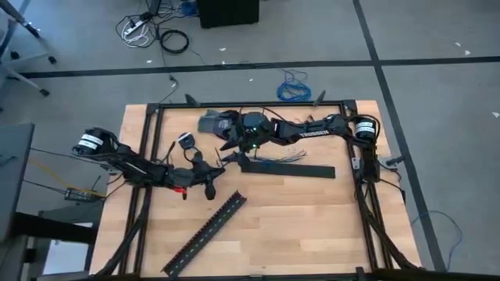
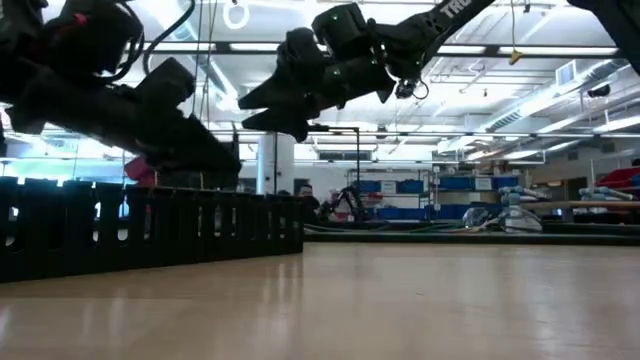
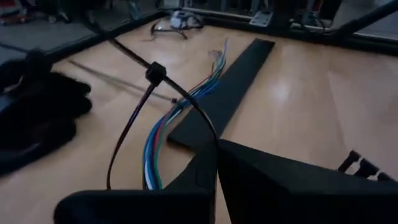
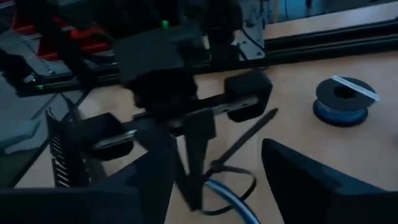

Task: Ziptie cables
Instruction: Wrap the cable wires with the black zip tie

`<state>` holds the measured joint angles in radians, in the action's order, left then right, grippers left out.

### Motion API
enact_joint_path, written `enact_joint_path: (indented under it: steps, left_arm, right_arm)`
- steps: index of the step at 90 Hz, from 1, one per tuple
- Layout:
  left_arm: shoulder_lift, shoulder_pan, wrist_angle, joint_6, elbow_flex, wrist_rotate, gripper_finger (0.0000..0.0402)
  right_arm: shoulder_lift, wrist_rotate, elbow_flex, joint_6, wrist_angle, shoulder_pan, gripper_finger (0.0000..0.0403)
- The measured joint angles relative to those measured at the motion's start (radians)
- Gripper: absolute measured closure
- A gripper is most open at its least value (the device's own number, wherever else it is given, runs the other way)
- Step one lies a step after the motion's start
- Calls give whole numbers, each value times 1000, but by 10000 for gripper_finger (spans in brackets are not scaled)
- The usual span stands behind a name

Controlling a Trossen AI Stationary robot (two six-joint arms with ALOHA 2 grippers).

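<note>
The cables (image 3: 186,102), a thin bundle of blue, green, red and white wires, run along the edge of a flat black strip (image 3: 239,74); in the high view the cables (image 1: 277,156) fan out toward the right. A black zip tie, head (image 3: 155,73) uppermost, loops loosely around them. My left gripper (image 3: 214,186) is shut at the bundle's near end. My right gripper (image 4: 224,199) is open, its fingers on either side of the tie's head (image 4: 217,167) without touching it. In the high view my left gripper (image 1: 231,159) and right gripper (image 1: 228,142) meet at the bundle's left end. My left gripper pinches the zip tie's loop strap (image 3: 213,146) between its two fingers, where the strap runs down into the seam between them. It comes in roughly level from the table's left. The loop stands slack around the wires. Whether the wires' near end (image 3: 150,177) is also pinched, the lower finger hides.
A toothed black strip (image 1: 205,232) lies aslant near the front, and stands as a low wall in the low view (image 2: 150,235). A small blue spool (image 4: 342,102) sits on the table behind the left gripper. The black frame rails (image 1: 258,105) border the table.
</note>
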<state>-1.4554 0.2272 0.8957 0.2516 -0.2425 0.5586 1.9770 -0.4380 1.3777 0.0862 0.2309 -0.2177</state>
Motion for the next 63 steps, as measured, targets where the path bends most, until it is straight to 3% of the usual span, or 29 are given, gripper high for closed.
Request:
enact_joint_path:
  steps: [29, 63]
  left_arm:
    - [-9, 0, -9, -33, -16, -3, 401]
    - [-9, 0, -1, -27, -16, -9, 401]
  right_arm:
    - [0, 28, 0, 8, 1, -1, 188]
    - [0, 68, -1, 2, 35, 20, 256]
